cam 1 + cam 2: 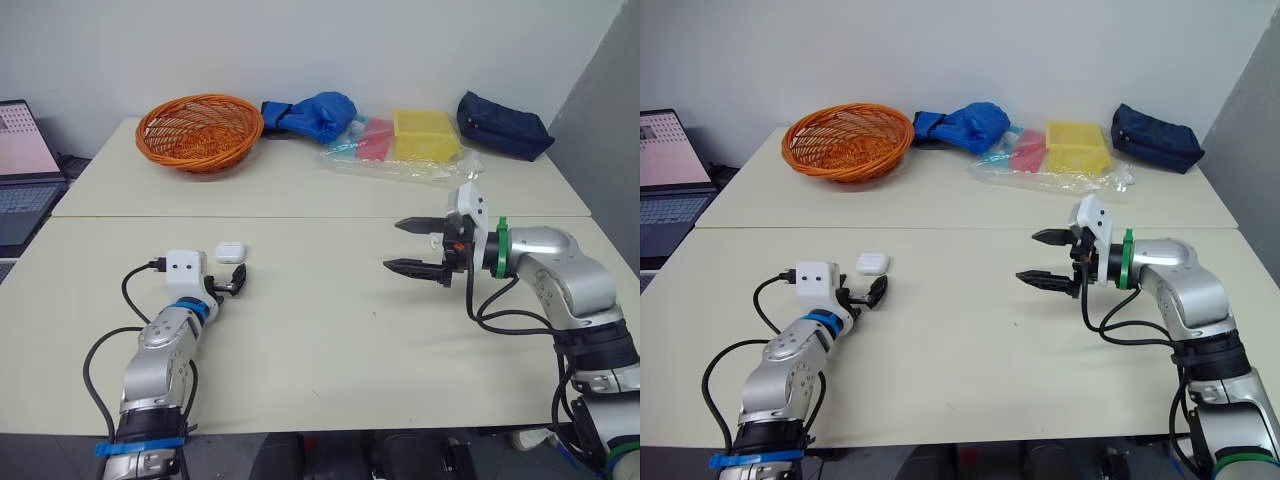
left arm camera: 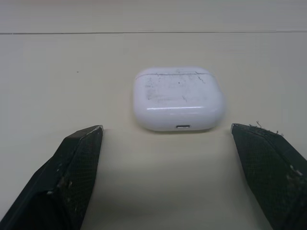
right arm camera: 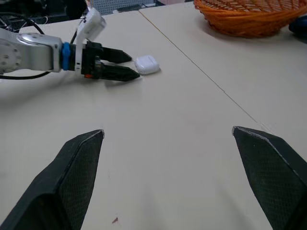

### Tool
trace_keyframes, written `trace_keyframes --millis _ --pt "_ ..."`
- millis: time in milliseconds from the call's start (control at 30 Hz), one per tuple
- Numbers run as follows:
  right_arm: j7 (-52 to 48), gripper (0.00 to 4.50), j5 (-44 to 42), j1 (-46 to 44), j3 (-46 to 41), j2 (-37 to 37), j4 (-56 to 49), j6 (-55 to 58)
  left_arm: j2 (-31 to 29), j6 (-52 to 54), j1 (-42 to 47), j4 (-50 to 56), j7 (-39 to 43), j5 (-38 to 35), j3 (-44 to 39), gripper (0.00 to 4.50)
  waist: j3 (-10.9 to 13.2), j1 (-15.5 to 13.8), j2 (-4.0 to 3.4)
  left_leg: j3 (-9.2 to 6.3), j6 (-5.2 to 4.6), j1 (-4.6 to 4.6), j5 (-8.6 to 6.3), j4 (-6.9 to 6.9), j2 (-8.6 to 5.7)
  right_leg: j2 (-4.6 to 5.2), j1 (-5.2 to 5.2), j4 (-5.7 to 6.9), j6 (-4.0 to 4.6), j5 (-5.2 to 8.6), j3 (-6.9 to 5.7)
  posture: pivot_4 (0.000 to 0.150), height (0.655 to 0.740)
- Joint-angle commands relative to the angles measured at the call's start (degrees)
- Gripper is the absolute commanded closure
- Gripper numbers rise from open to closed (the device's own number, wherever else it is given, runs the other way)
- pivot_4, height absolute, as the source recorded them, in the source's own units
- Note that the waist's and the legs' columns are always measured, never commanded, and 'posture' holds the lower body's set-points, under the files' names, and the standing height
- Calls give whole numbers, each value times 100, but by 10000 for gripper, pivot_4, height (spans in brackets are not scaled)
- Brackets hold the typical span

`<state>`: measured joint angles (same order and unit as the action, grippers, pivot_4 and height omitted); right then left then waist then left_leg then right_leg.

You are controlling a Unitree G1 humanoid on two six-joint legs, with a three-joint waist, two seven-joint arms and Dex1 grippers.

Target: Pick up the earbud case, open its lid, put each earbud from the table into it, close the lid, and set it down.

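The white earbud case [image 1: 231, 252] lies flat on the cream table [image 1: 320, 340] at the left, lid closed. In the left wrist view the case [image 2: 178, 98] sits just beyond the fingertips and centred between them, with neither finger touching it. My left gripper [image 1: 236, 280] is open and low over the table, right in front of the case. My right gripper [image 1: 392, 246] is open and empty above the table's right half, pointing left toward the case. The right wrist view takes in the case [image 3: 147, 64] and the left gripper [image 3: 134, 67] far ahead.
An orange wicker basket [image 1: 200, 130] stands at the back left. A blue cloth bundle [image 1: 312, 113], a yellow box [image 1: 425, 133] on clear plastic and a dark blue pouch [image 1: 503, 124] line the back. A laptop [image 1: 20, 170] sits off the left edge.
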<state>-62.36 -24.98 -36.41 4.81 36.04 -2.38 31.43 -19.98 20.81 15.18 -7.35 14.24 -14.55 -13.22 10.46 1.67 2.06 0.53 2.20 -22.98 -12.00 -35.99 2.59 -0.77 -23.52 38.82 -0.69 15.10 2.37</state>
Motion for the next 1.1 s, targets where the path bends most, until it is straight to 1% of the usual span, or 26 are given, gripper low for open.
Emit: trace_keyframes --millis 33,133,300,433,533,633,667,833,900,933,967,1000,1033,1067,1100 --pt "-41 0 -65 -83 -81 69 -179 39 13 -78 179 -133 125 -5 49 320 0 0 0 0 0 -1 0 1 0 0 0 -1 0 0 0 1500 7400" --pt "-39 0 -67 -101 -97 72 -170 67 -1 -99 249 -238 130 42 49 320 0 0 0 1 0 -1 0 3 0 0 0 -2 1 1 1 1500 7400" --pt "-77 0 -44 -84 -77 130 -203 88 -103 -245 709 -782 115 335 192 320 0 -17 0 -6 0 -1 0 -3 -4 1 2 3 0 0 -5 1500 7400" --pt "-49 0 -26 -91 -104 138 -168 70 -108 -389 709 -875 165 357 168 320 0 -3 0 1 0 0 0 -3 -3 0 2 2 -1 -1 0 1500 7400" --pt "-34 0 -52 -76 -123 145 -181 95 -92 -370 672 -837 180 343 150 5988 0 -4 0 -1 0 -1 0 1 -1 0 1 -1 0 -1 -1 1500 7400" --pt "-35 0 -46 -71 -122 148 -180 83 -75 -330 645 -798 156 309 104 15075 0 -3 0 -2 0 -1 0 2 0 0 1 -2 0 0 -2 1500 7400" --pt "-37 0 -40 -84 -123 144 -153 71 -70 -302 633 -791 126 279 57 17010 0 -3 0 -2 0 -1 0 2 -1 1 1 -2 0 0 -1 1500 7400" --pt "-14 0 -28 -98 -147 115 -29 42 -165 -266 602 -661 157 229 -20 16999 0 7 0 1 0 0 0 1 0 1 1 -2 -1 -1 1 1500 7400" --pt "-28 0 -8 -97 -123 116 1 25 -339 -399 628 -522 289 396 120 16999 0 14 0 0 0 -1 0 1 0 -1 0 -2 -1 -1 0 1500 7400" --pt "-25 0 -32 -130 -92 83 -4 90 -583 -845 676 -388 590 586 306 16999 1 16 1 -1 0 -1 0 2 1 -3 0 -1 0 -1 0 1500 7400" --pt "36 0 -101 -241 -66 -14 20 266 -860 -1559 777 -201 1083 712 497 16999 4 17 6 -1 0 0 0 2 2 -5 -2 -1 0 0 -1 1500 7400" --pt "82 0 -152 -322 -50 -85 37 395 -1047 -2075 848 -92 1427 778 624 16999 14 18 19 -3 1 -2 0 3 4 -8 -6 0 1 0 -1 1500 7400" --pt "97 0 -135 -455 30 -187 118 463 -1186 -2873 964 -10 1852 696 664 16999 19 15 25 -2 1 -4 0 3 8 -8 -12 5 5 0 -2 1500 7400" --pt "121 0 -77 -593 131 -289 222 528 -1406 -3567 1024 -82 2152 852 835 16999 20 1 24 -3 2 -10 0 3 12 -6 -19 4 16 -7 -2 1500 7400" --pt "129 0 -26 -680 202 -351 294 559 -1546 -4030 1061 -185 2334 973 950 16999 19 1 24 2 2 -16 1 2 13 -2 -25 5 21 -9 -1 1500 7400"
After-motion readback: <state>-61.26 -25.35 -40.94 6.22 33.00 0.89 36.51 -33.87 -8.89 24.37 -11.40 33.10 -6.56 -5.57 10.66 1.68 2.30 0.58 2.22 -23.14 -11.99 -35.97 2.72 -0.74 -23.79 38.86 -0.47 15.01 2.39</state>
